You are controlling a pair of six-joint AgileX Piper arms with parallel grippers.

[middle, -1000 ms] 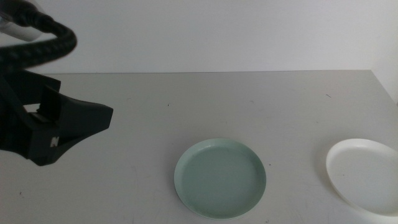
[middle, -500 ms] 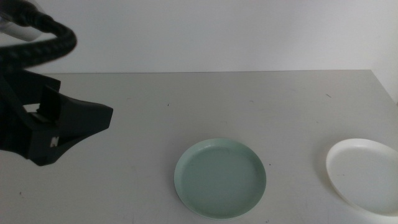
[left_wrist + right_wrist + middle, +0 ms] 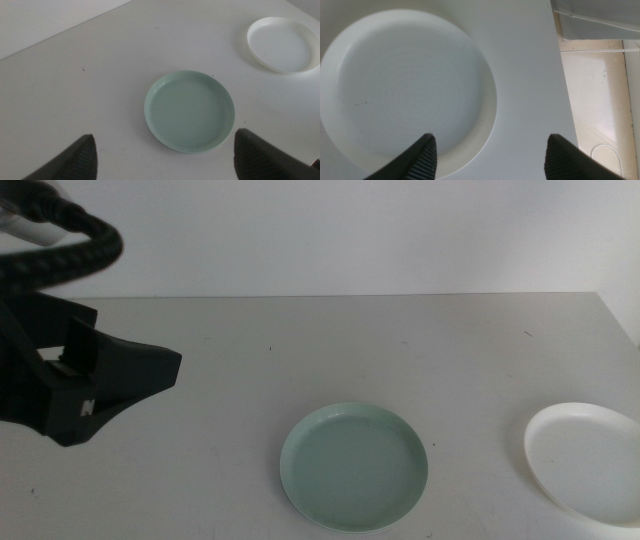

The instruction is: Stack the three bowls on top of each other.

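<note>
Fingers of my left gripper (image 3: 162,150) spread wide, holding nothing, raised over the bench (image 3: 300,350) at its left side, looking down on the mint green bowl (image 3: 189,110). That bowl sits upright on the bench near the front, middle. Right gripper (image 3: 490,155) fingers only partly open and empty, hanging above the white bowl (image 3: 405,85), which lies close to the bench's right edge. Mint and white bowls well apart. Grey bowl not seen in any view.

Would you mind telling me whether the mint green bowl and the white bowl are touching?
Apart: the middle view shows bare table between the mint green bowl and the white bowl.
</note>
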